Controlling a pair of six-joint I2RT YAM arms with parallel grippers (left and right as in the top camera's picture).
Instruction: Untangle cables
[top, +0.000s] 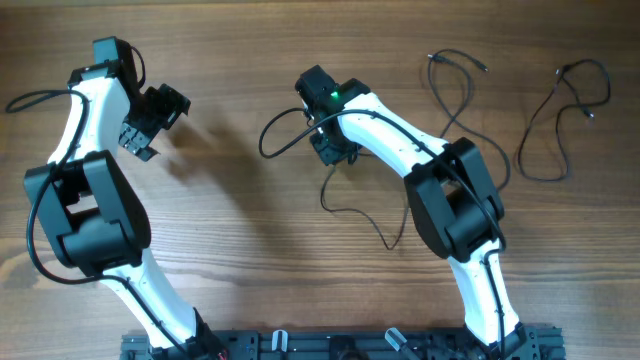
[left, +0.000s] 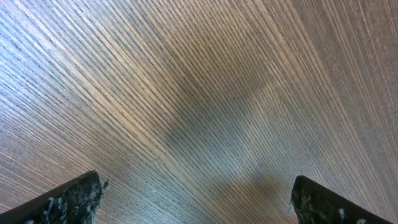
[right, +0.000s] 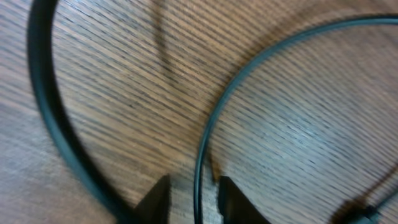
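Where the right end effector (top: 332, 150) hangs low over the table (top: 230, 230), one thin cable (top: 324, 195) trails out from under it toward the arm's base; a second cable (top: 468, 98) and a third cable (top: 520, 155) lie well apart on its right. Only the right wrist view shows the cord passing between narrowed fingertips (right: 233, 202), wood visible either side. The left end effector (top: 155, 122) gapes wide, holding nothing

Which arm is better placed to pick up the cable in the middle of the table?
Right: the right gripper straddles the middle cable, jaws either side. The left gripper hangs open over bare table.
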